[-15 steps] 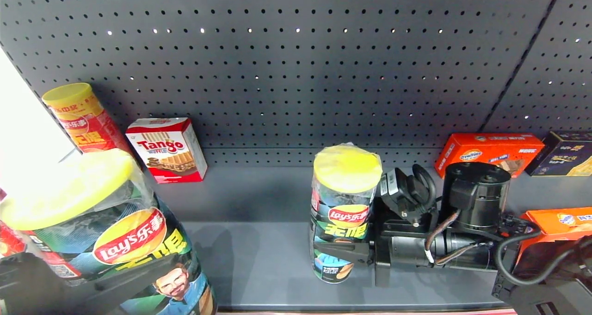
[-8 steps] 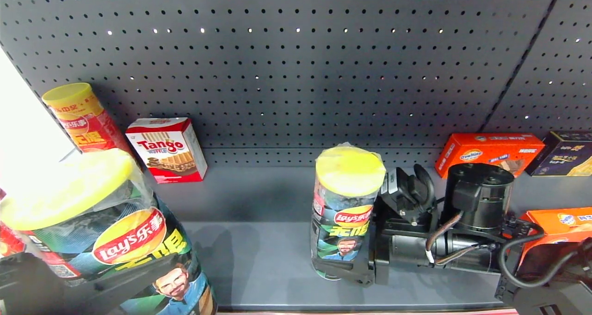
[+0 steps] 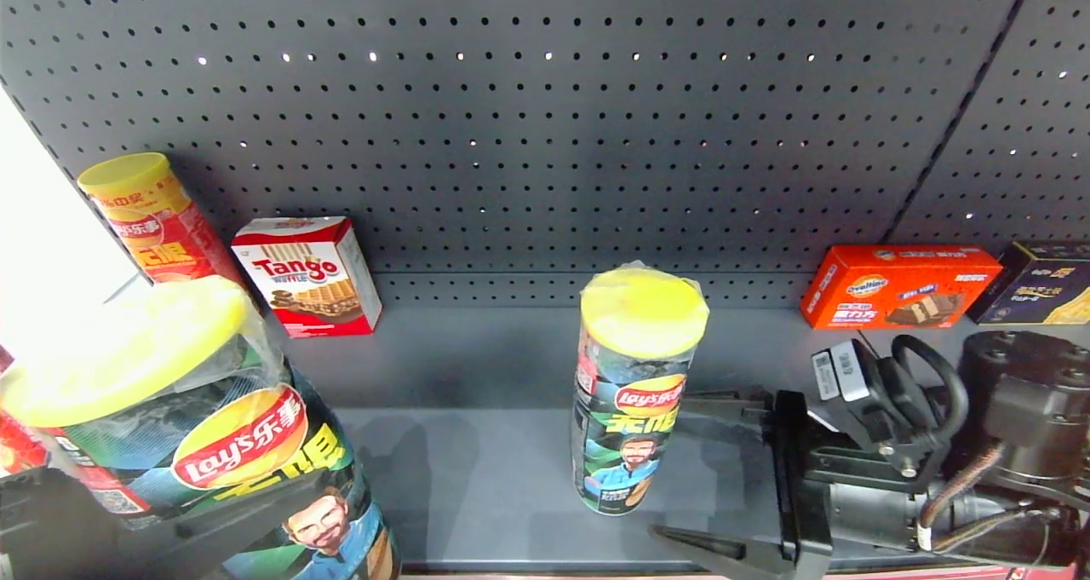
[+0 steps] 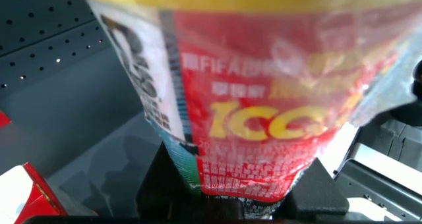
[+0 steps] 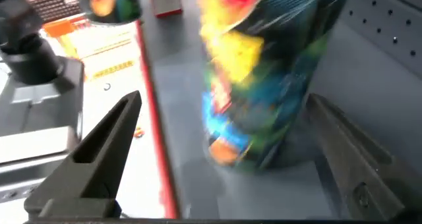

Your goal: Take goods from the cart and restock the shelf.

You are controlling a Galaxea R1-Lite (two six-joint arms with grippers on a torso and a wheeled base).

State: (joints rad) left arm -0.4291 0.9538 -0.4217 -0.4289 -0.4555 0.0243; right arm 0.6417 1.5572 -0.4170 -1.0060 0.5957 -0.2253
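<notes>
The grey shelf (image 3: 477, 367) ran the width of the scene beneath its perforated back panel (image 3: 545, 137). At the shelf's front left corner, the left gripper (image 4: 241, 201) was clamped on a yellow-lidded chip can (image 3: 196, 444), its fingers pressed to either side of the can's lower body. A second chip can (image 3: 634, 410) of the same design stood upright on the shelf at mid-width, closer to the front edge than to the back panel. Just beside it, toward the right end, the right gripper (image 3: 674, 468) lay level near the front edge with its jaws spread wide and nothing held between them. An orange box (image 3: 898, 284) lay along the back right, next to a dark box (image 3: 1039, 286) at the right edge. A red-and-white wafer box (image 3: 311, 275) and a red chip can (image 3: 153, 218) stood near the back left corner.
</notes>
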